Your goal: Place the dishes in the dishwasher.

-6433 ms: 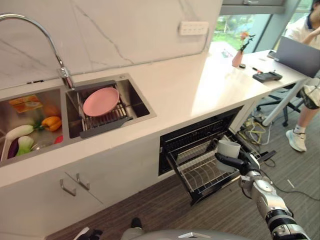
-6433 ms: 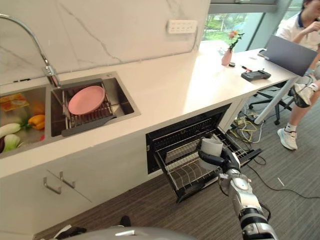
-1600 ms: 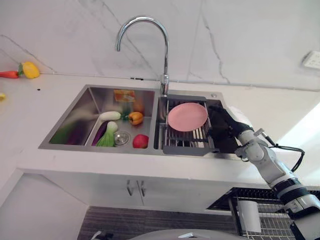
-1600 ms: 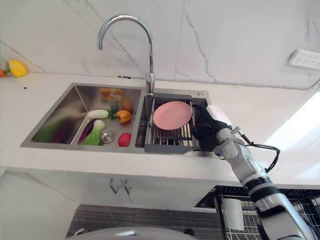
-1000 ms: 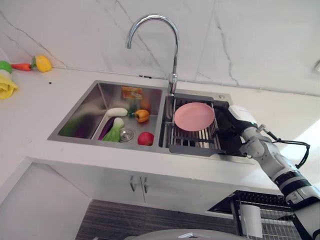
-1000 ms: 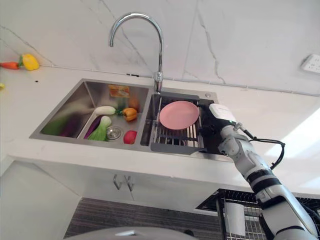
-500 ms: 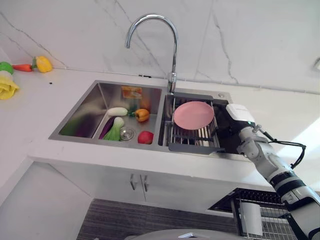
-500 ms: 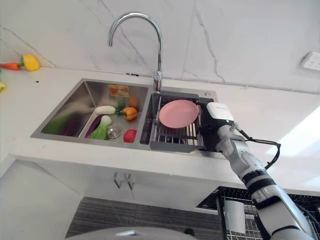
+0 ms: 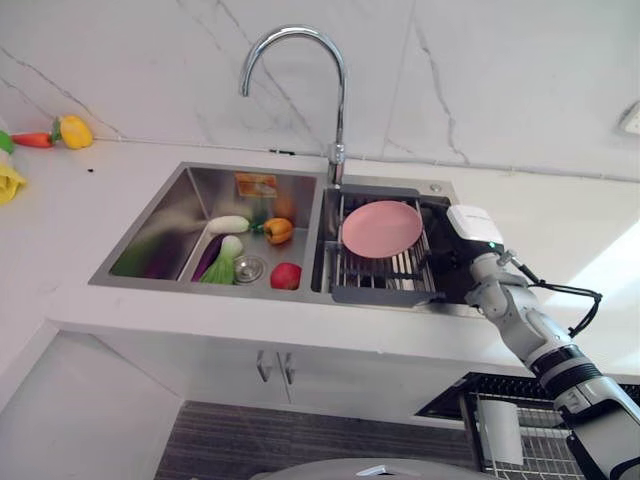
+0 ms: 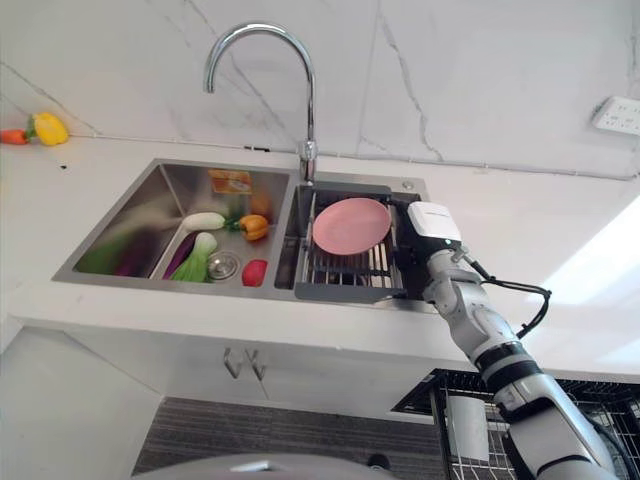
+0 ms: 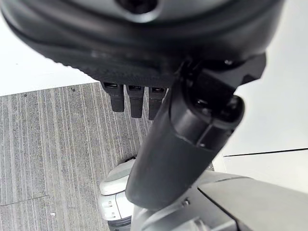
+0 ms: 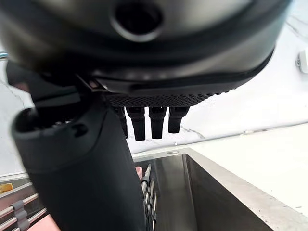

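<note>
**Desk:** What is the state of play at the sink?

**Photographer:** One white cup (image 9: 498, 432) stands in the pulled-out dishwasher rack (image 9: 530, 440) below the worktop (image 9: 560, 330), so that much reads as done. The pink plate (image 9: 381, 228) lies on the dark drying rack (image 9: 385, 275) in the sink's (image 9: 140, 255) right basin. It looks like the dish left to move.

**Desk:** And the hands?

**Photographer:** The right hand (image 12: 151, 120) hovers over the basin's right side, just beside the plate, fingers straight and holding nothing. The plate is not yet gripped. The left hand (image 11: 137, 101) hangs over the floor (image 11: 48, 144), fingers relaxed and empty.

**Desk:** How much room is there to work?

**Photographer:** It is tight. The plate sits below the worktop level, with the basin wall (image 12: 216, 187) close on the hand's side and the faucet (image 9: 300, 80) arching over the divider at the back. A lift probably has to go up and clear of the sink rim before swinging right. The left basin holds vegetables (image 9: 245, 250), well apart from the plate.

**Desk:** Any open ground?

**Photographer:** The worktop to the right of the sink is bare, and the dishwasher rack has free space beside the cup.
</note>
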Tool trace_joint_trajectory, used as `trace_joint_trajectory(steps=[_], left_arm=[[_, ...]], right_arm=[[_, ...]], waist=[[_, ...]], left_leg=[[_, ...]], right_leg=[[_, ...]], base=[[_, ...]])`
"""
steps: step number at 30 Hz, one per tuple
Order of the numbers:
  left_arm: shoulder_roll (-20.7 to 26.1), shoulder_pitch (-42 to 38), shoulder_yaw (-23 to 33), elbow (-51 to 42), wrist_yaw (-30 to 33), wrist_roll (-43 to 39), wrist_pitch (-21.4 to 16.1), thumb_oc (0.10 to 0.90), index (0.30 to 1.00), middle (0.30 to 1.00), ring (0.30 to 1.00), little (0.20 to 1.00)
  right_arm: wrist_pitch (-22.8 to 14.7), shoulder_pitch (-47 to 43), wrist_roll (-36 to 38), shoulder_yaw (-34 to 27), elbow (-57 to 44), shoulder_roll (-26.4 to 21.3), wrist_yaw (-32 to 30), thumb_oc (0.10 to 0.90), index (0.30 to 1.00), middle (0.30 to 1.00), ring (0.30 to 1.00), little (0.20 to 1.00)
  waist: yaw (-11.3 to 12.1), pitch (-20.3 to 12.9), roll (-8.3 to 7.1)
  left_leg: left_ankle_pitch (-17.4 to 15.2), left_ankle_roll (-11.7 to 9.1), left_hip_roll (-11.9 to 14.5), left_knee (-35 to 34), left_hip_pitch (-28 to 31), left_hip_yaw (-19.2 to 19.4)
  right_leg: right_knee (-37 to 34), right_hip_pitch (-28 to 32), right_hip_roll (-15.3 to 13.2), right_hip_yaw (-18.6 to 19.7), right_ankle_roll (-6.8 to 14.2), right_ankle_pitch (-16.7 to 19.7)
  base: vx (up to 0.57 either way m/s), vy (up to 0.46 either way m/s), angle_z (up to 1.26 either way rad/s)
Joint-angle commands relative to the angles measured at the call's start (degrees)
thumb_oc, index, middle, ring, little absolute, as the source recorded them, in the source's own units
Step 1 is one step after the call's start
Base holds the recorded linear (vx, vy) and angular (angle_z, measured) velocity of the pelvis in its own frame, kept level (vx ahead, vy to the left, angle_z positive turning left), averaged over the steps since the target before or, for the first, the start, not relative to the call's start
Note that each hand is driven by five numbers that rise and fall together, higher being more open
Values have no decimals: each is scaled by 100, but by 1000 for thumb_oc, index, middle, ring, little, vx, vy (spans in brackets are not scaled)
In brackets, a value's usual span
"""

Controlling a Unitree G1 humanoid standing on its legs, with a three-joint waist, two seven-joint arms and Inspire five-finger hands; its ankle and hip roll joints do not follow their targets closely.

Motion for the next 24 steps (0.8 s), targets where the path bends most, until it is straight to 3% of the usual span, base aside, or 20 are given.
trace_joint_trajectory(steps=[1,15,24], left_arm=[[100,-398,-97,232,108,101,-3,800,900,900,900,900],[166,-341,45,207,68,197,-14,800,900,900,900,900],[197,-326,52,214,26,191,-9,800,900,900,900,900]], right_arm=[[-2,-837,-298,-974,-681,-66,-1095,800,900,900,900,900],[66,-689,-989,-888,-1173,-292,-778,800,900,900,900,900],[-71,-661,-811,-712,-1154,-260,-625,800,900,900,900,900]], waist=[[224,29,-123],[164,50,-129],[163,59,-134]], left_leg=[[-315,368,-254,55,175,622],[-348,380,-264,55,223,667],[-351,378,-263,55,235,679]], right_leg=[[245,408,-208,231,228,-1047],[273,389,-209,275,235,-1057],[283,399,-218,268,238,-1062]], base=[[0,0,0],[0,0,0],[0,0,0]])
